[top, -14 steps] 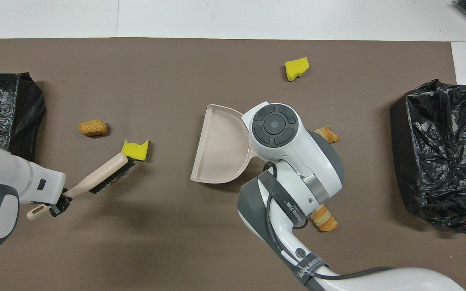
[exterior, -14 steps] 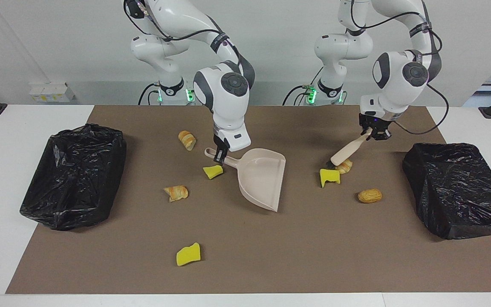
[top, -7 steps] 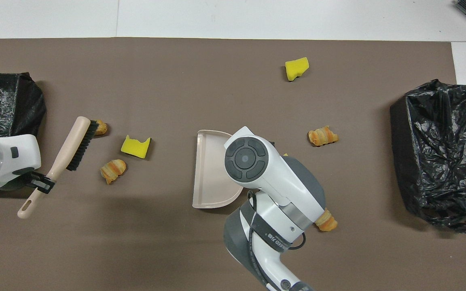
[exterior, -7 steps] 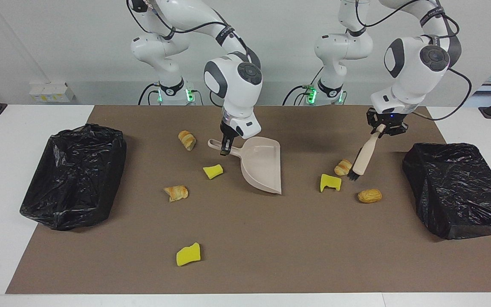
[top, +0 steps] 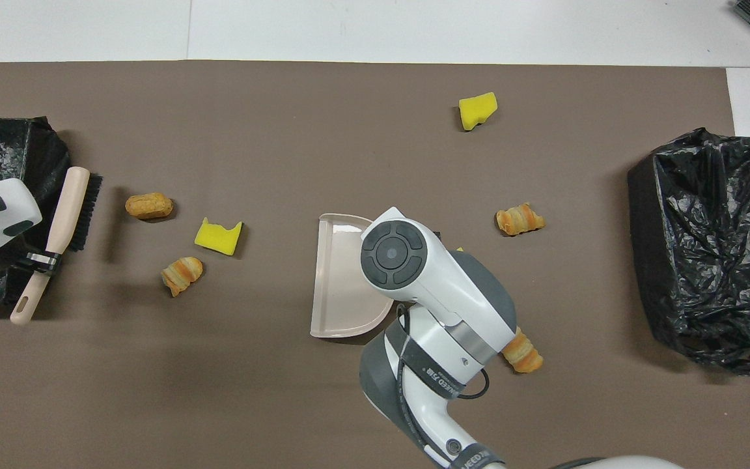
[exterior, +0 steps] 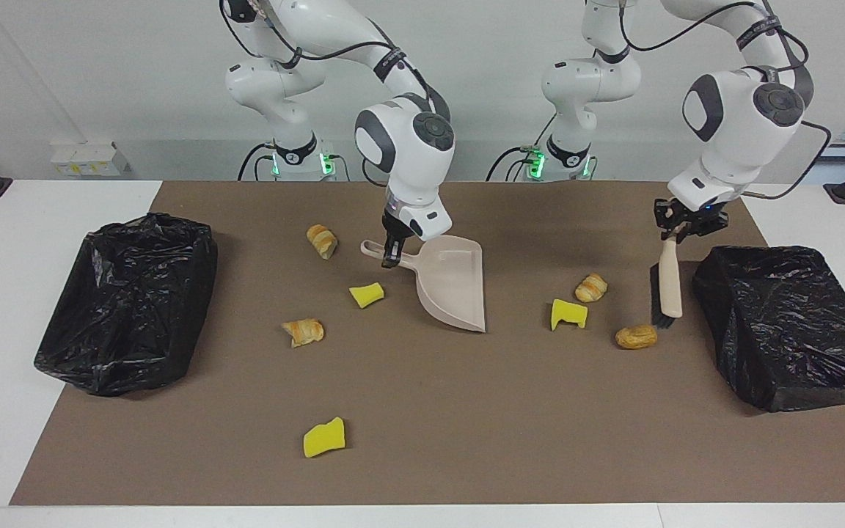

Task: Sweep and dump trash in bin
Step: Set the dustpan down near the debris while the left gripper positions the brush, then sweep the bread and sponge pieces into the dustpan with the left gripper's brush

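Note:
My right gripper is shut on the handle of the beige dustpan, which tilts with its lip low over the mat; in the overhead view the wrist hides that gripper above the dustpan. My left gripper is shut on the brush, which hangs bristles down beside a bread roll. Trash lies scattered on the mat: a yellow sponge and croissant near the brush, a sponge and croissants by the dustpan, and a sponge farthest from the robots.
A black-bagged bin stands at the left arm's end of the table, close beside the brush. A second one stands at the right arm's end. A brown mat covers the table's middle.
The left gripper swung the brush away from the croissant and sponge toward the bin at its end. The right gripper drew the dustpan a little toward the robots.

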`<state>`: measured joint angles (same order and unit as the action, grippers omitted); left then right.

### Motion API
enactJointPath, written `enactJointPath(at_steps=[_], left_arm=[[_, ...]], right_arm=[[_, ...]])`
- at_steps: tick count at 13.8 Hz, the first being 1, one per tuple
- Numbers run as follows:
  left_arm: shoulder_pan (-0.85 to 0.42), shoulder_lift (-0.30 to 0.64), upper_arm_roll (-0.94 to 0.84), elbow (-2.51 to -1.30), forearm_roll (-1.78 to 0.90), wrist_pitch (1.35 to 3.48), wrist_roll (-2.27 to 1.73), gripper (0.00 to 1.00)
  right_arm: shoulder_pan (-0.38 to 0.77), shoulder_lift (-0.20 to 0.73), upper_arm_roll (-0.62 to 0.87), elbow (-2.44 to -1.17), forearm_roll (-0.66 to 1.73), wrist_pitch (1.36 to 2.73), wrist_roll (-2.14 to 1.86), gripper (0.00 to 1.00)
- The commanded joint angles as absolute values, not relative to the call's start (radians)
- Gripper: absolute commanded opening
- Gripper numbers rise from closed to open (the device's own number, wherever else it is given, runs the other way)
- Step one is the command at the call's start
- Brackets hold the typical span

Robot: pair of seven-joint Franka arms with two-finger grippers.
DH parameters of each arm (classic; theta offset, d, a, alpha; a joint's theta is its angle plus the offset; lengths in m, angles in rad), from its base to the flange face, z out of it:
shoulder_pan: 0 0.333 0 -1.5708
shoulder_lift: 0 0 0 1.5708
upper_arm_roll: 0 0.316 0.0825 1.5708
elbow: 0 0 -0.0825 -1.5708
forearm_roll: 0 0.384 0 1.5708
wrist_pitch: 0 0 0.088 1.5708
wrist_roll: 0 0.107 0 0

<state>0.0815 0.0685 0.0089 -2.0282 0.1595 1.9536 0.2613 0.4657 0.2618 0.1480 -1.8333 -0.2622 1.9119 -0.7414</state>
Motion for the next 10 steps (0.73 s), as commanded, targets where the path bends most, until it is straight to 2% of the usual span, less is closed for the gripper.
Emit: enactJointPath(at_steps=[1,3,10], left_arm=[[0.028,0.039,0.008,-2.101,0.186,1.954,0.164,0.00],[-0.023,0.018,0.005,-2.155,0.186,1.954,0.042,0.00],[-0.293,-0.014,-0.002,-2.192,0.043,1.918,-0.245,0.00]], right_arm=[[0.459,0.255,0.153,-1.848,-0.279,1.916,-0.775,0.00],[0.459,0.253,0.153,-1.848,-0.275,1.916,-0.775,0.00],[0.449,0.253,0.153,-1.858,-0.273,1.921,-0.767,0.00]])
